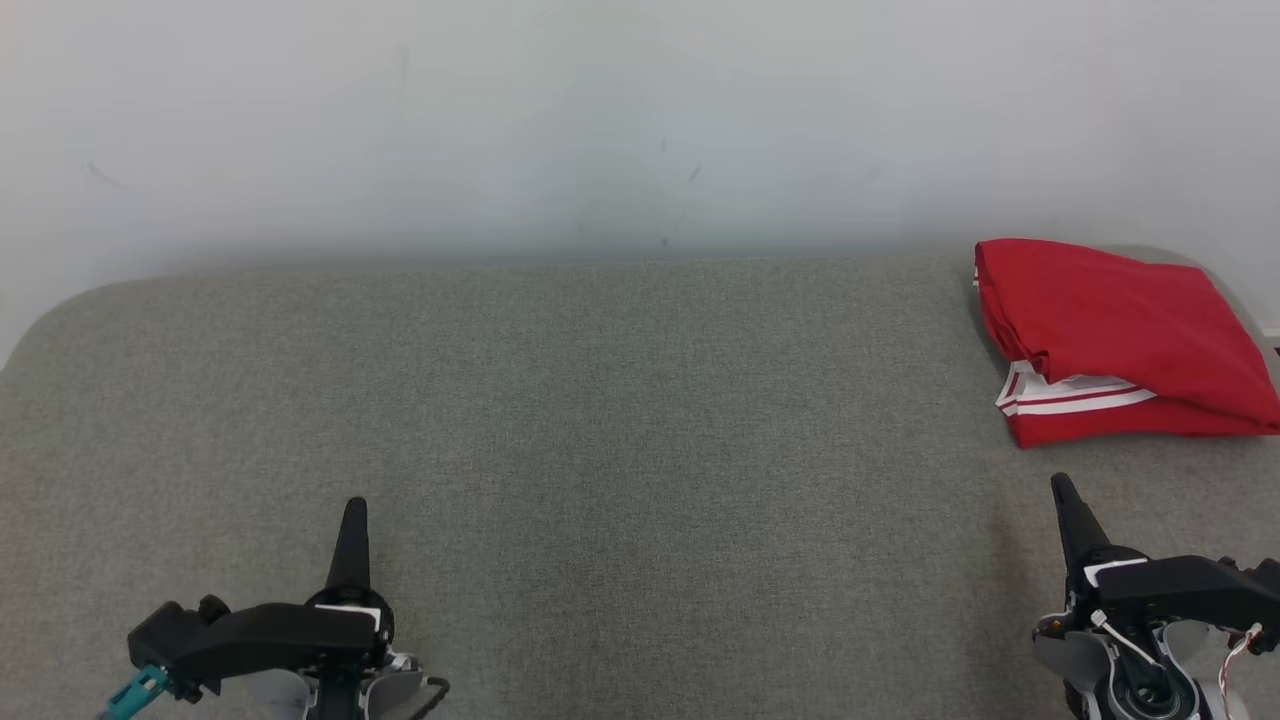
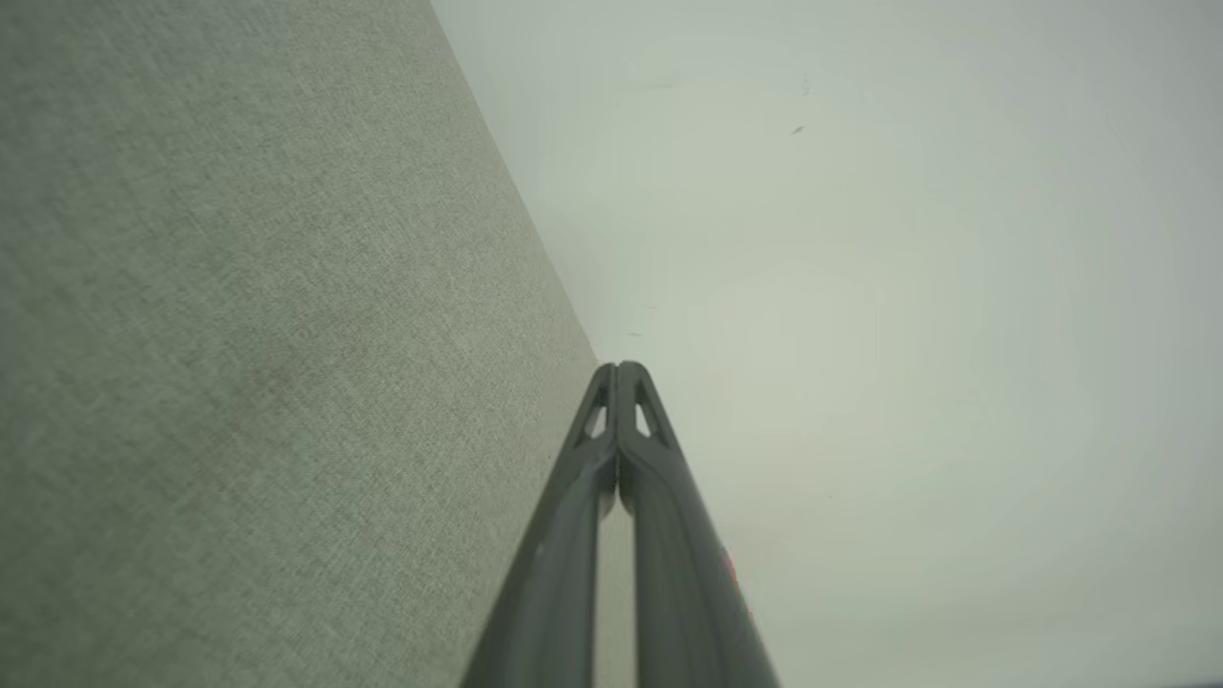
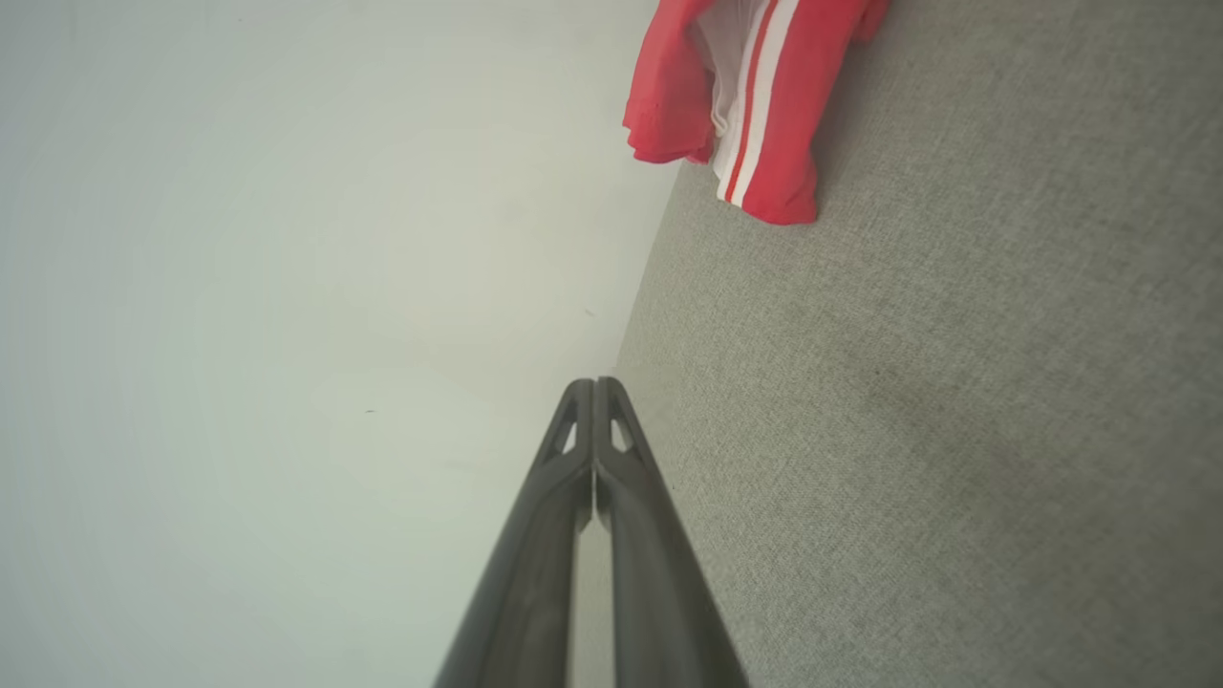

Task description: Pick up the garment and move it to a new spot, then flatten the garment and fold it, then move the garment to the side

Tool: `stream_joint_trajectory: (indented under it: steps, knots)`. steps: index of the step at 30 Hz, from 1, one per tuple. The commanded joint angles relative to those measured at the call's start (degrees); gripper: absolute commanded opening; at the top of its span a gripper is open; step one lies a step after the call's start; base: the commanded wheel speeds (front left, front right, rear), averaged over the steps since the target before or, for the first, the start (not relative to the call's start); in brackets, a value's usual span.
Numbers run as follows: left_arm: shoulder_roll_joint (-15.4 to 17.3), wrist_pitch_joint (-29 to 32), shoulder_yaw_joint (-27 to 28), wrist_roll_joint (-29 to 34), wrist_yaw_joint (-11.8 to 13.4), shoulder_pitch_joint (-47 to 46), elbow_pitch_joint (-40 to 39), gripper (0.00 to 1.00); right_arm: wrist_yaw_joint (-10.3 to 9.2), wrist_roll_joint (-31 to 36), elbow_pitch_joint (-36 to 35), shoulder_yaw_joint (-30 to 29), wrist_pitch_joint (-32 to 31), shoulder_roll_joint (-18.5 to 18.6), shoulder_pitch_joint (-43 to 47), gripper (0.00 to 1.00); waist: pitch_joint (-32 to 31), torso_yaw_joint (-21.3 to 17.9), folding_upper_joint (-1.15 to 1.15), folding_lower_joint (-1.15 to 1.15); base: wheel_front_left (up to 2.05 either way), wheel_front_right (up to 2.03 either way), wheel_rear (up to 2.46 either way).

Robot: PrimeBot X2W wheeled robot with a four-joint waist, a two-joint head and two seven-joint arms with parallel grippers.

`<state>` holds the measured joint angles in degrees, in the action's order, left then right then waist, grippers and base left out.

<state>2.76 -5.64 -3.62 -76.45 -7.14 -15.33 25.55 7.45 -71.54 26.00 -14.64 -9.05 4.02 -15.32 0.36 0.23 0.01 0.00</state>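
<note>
One garment (image 1: 1120, 330) (red, upper right of the frame; same one at the top of the right wrist view). Two hands: left hand (image 1: 353, 520) at lower left, right hand (image 1: 1065, 500) at lower right. One grey tabletop (image 1: 620, 420) across the lower frame. One pale wall (image 1: 600, 120) along the top.

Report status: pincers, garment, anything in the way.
Both shut, empty: left pincer, right pincer. Red garment folded, far right on grey table. Nothing between right pincer and garment.
</note>
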Motion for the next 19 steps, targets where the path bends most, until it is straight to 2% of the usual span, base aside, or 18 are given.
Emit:
stream_joint_trajectory:
  steps: [1, 19]
  knots:
    - [0.17, 0.21, -0.14, -1.51, -0.42, -1.35, 0.01, 0.00, 0.05, -1.26, -0.09, -0.39, -0.40, 0.41, -0.92, 0.00, 0.01, -0.01, -0.01, 0.00, 0.00, 0.00, 0.00]
    - [0.17, 1.27, -0.83, -9.99, -0.51, -4.09, 1.60, 0.00, 0.05, -9.32, 1.14, -1.94, -3.14, 0.72, -3.06, 0.00, 0.24, -0.11, -0.01, 0.00, 0.00, 0.00, 0.00]
